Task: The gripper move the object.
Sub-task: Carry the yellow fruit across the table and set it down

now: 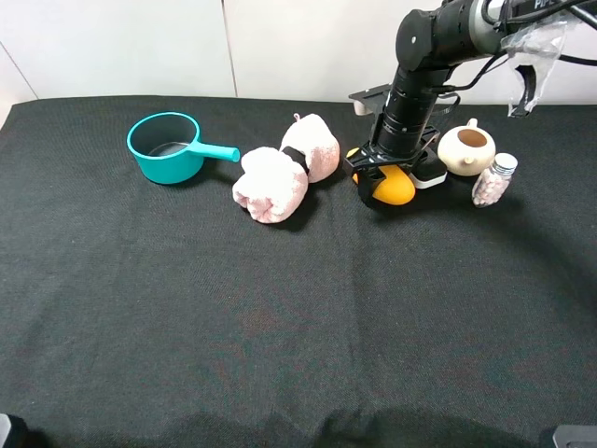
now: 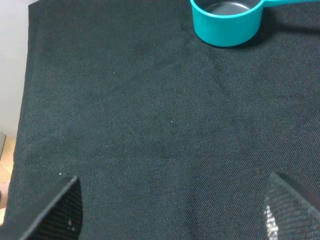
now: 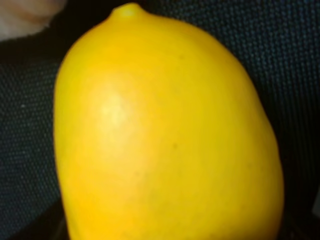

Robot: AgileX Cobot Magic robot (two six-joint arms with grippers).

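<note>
Currently my right gripper point(image 1: 376, 182) is closed snugly on the yellow mango point(image 1: 396, 189), pinching across its width so it shouldn't slip when moved.

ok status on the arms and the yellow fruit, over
Left black claw gripper open and empty. Right black claw gripper shut on smooth yellow-orange oblong fruit. Fluffy pink plush rolls close on one side, cream ceramic teapot on the other.
</note>
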